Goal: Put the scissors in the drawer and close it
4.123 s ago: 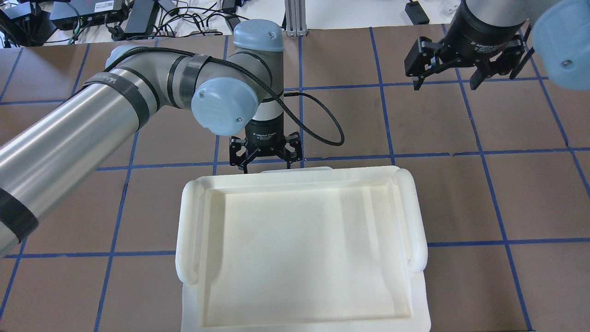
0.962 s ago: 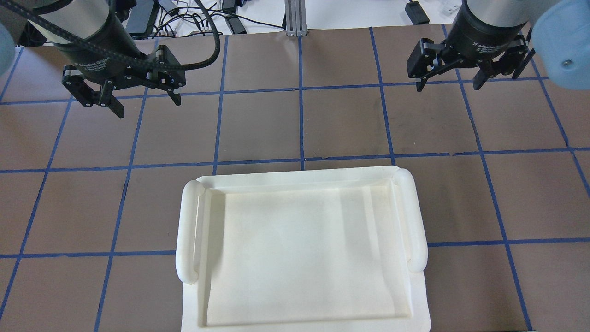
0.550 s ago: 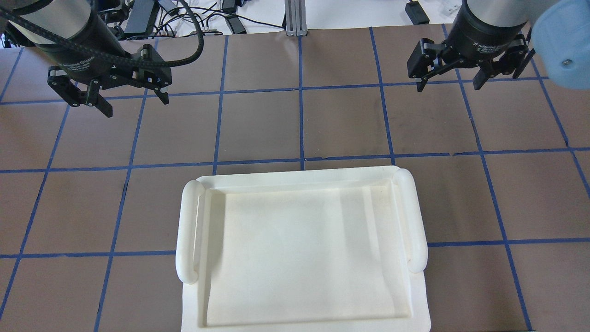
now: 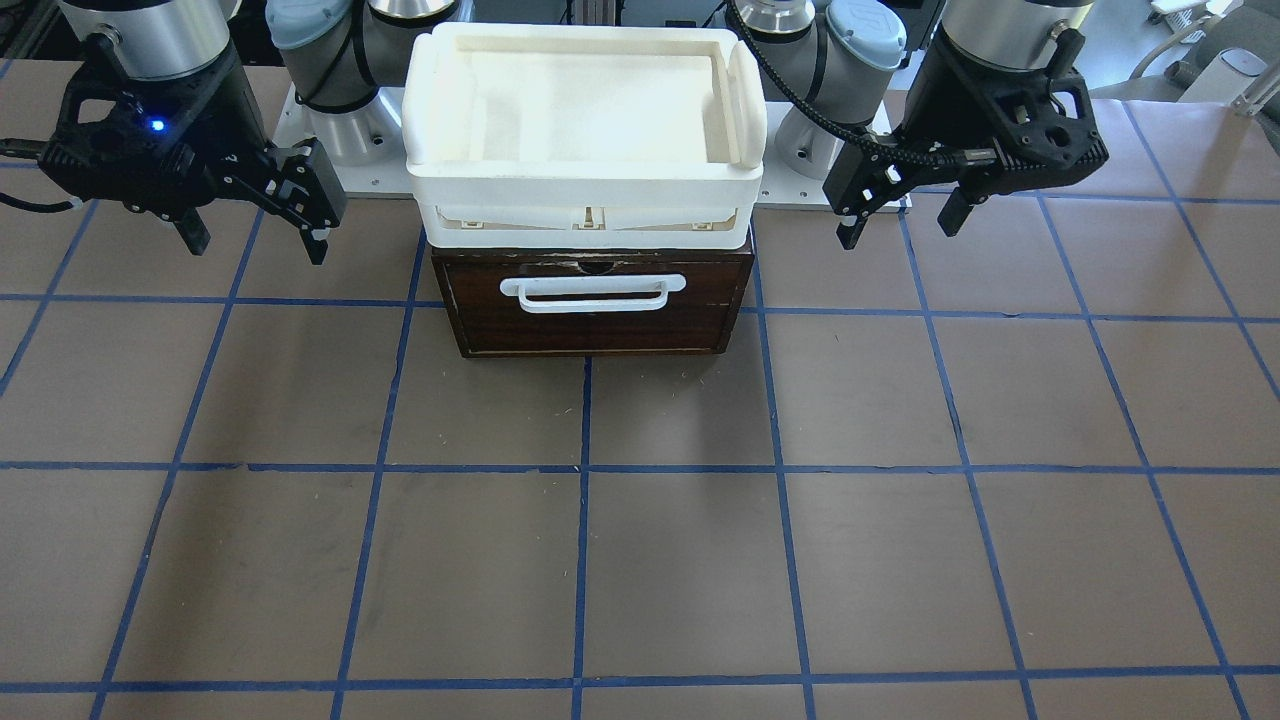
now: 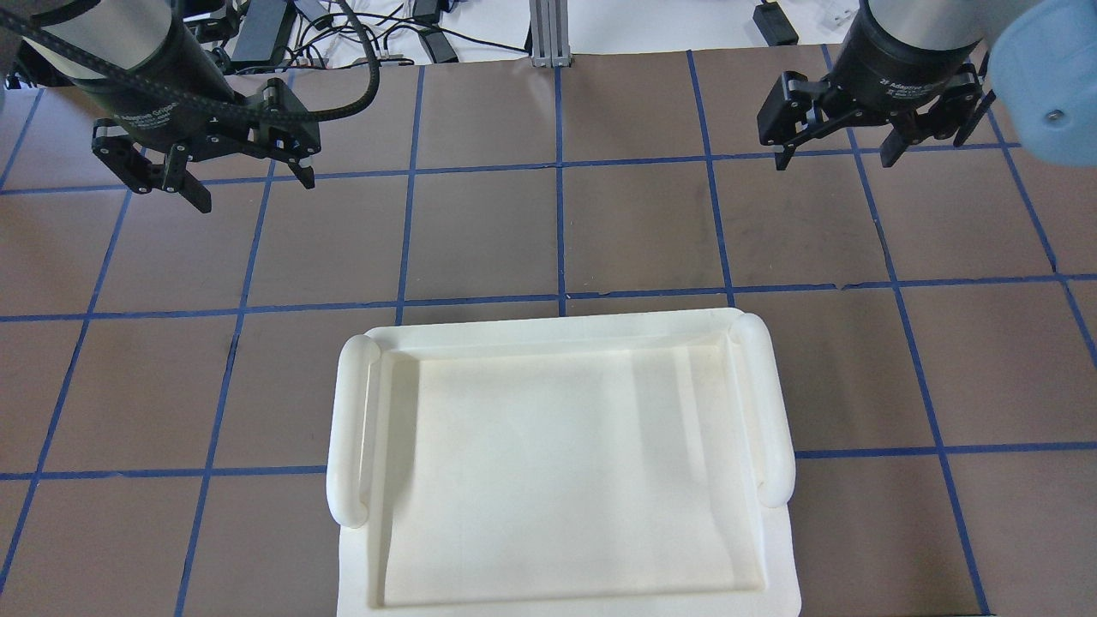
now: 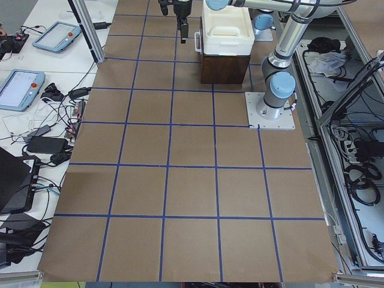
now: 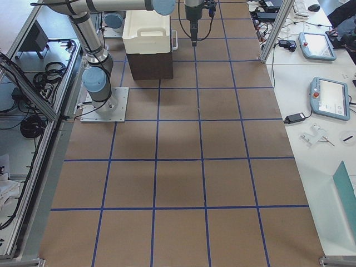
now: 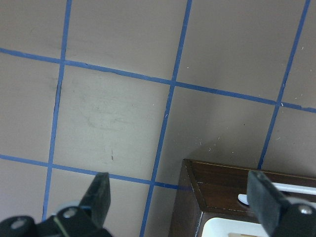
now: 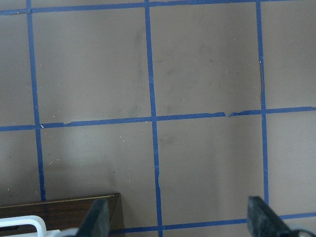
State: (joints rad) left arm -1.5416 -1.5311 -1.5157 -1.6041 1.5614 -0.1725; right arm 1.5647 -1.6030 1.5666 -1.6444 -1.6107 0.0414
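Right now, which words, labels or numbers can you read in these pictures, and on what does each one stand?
White print on the body of the left gripper, too blurred to read.
White print on the body of the right gripper, also unreadable.
The tablet screen at the side: too small to read.

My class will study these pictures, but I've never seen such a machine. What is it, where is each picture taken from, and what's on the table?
It is a robot with two arms at a brown table. Each arm ends in a two-finger claw: the left claw and the right claw are both open and hold nothing. One camera looks from behind the robot, one faces it, two look from the table's ends, and one sits on each wrist. Between the arms stands a dark wooden drawer, shut, with a white tray on top. No scissors show anywhere.
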